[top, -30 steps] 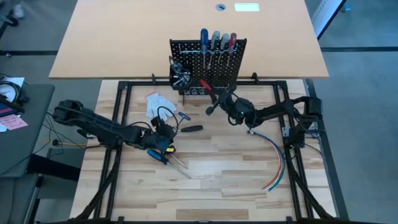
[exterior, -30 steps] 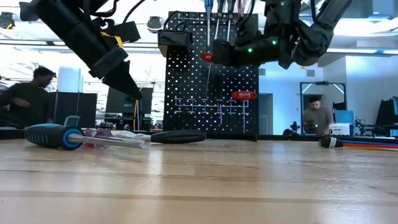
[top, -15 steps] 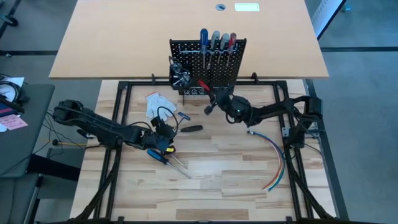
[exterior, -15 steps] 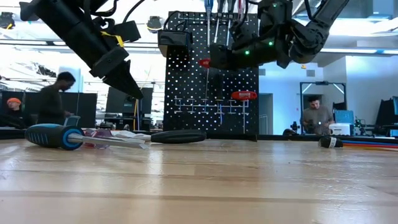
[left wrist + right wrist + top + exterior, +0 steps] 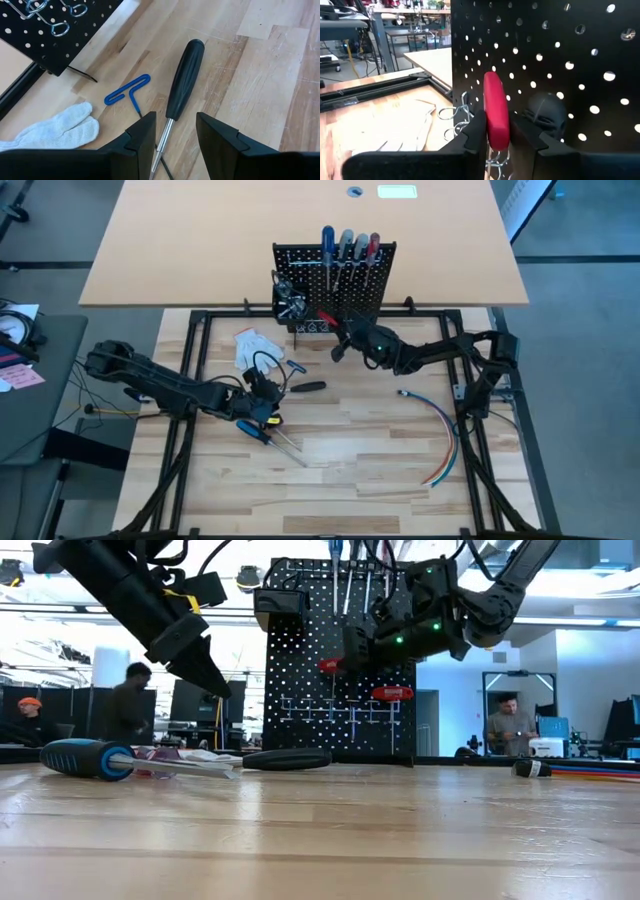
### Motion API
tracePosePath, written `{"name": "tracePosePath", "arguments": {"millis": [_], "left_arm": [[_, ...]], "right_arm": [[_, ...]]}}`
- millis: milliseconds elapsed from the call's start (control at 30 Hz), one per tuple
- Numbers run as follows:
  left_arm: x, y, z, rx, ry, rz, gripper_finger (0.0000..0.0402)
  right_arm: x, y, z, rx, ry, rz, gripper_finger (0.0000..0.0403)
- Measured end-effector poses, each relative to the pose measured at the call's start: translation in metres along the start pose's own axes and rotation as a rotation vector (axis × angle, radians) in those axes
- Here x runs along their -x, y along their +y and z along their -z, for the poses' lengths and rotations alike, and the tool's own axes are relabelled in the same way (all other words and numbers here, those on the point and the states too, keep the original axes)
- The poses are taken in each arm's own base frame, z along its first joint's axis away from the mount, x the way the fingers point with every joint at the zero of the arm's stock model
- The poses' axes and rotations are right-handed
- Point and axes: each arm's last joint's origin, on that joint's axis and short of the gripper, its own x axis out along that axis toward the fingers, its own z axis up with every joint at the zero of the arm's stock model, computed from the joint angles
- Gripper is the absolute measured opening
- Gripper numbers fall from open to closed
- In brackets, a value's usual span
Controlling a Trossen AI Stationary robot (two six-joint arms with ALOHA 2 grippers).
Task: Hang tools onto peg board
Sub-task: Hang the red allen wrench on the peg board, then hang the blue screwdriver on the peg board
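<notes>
The black peg board [image 5: 335, 275] stands upright at the table's far side, with a small black bin [image 5: 288, 302] on its left. Several screwdrivers [image 5: 350, 248] hang on it. My right gripper [image 5: 347, 335] is just in front of the board, shut on a red-handled tool [image 5: 495, 107]. My left gripper [image 5: 272, 392] is open above the table. A black-handled screwdriver [image 5: 182, 80] lies flat on the table just ahead of its fingers. A blue-handled screwdriver [image 5: 256, 430] lies on the table near the left gripper. My right gripper pinches the tool's red handle [image 5: 496, 131] between its two fingers. The handle's rounded end [image 5: 330, 665] sticks out past the fingertips toward the peg board. The tool is lifted clear of the table. Its shaft hangs below the handle.
A small blue T-shaped key [image 5: 127, 92] and a white glove [image 5: 252, 345] lie between the left gripper and the board. A bundle of coloured wires [image 5: 442, 430] lies at the right. A red-handled item [image 5: 392, 693] hangs low on the board. People move in the room behind.
My right gripper has carried the red-handled tool toward the far edge, closer to the peg board, and the handle's end has come lower. My left gripper has kept still.
</notes>
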Motion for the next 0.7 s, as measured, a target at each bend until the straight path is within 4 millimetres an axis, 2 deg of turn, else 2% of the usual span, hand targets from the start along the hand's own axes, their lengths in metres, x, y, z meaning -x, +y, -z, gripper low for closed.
{"name": "tracePosePath", "arguments": {"millis": [167,467,567,700], "left_arm": [[0.0,0.0,0.0,0.001,-0.001,0.0,0.0137],[0.0,0.0,0.0,0.001,-0.001,0.001,0.0137],[0.0,0.0,0.0,-0.002,-0.001,0.001,0.0137],[0.0,0.0,0.0,-0.004,0.0,0.0,0.0137]], "right_arm": [[0.001,0.002,0.0,0.034,0.004,-0.008,0.0108],[0.007,0.007,-0.01,0.124,-0.029,-0.025,0.0229],[0.012,0.013,-0.016,0.153,-0.046,-0.039,0.0247],[0.026,0.023,-0.035,0.167,-0.107,-0.077,0.0247]]}}
